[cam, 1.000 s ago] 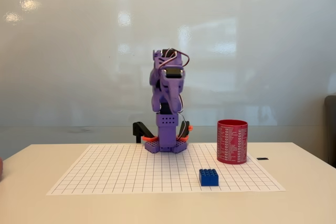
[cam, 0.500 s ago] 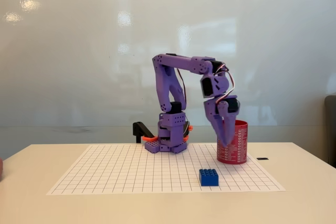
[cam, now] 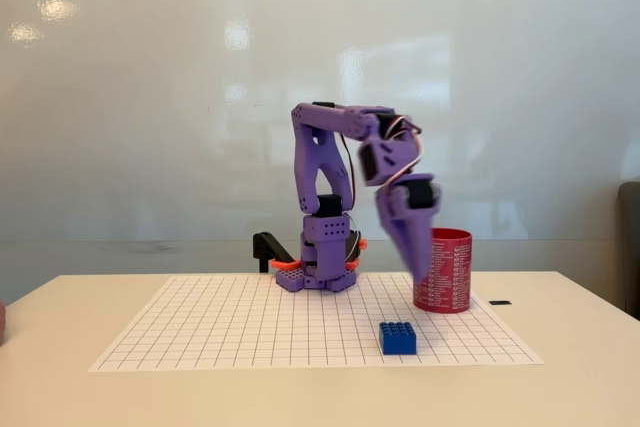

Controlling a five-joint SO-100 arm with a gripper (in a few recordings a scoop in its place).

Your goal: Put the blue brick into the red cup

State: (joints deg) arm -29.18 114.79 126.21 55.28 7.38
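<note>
The red cup (cam: 443, 270) carries rows of small white print, too small to read.

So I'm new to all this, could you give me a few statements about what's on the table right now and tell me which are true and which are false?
1. The blue brick lies on the gridded sheet. True.
2. The brick is already inside the red cup. False: it sits on the sheet in front of the cup.
3. The gripper is holding the brick. False: it hangs above the sheet, apart from the brick, with nothing in it.
4. The red cup stands upright. True.
5. The arm is purple. True.
6. The cup is left of the arm's base. False: it stands to the right.
</note>
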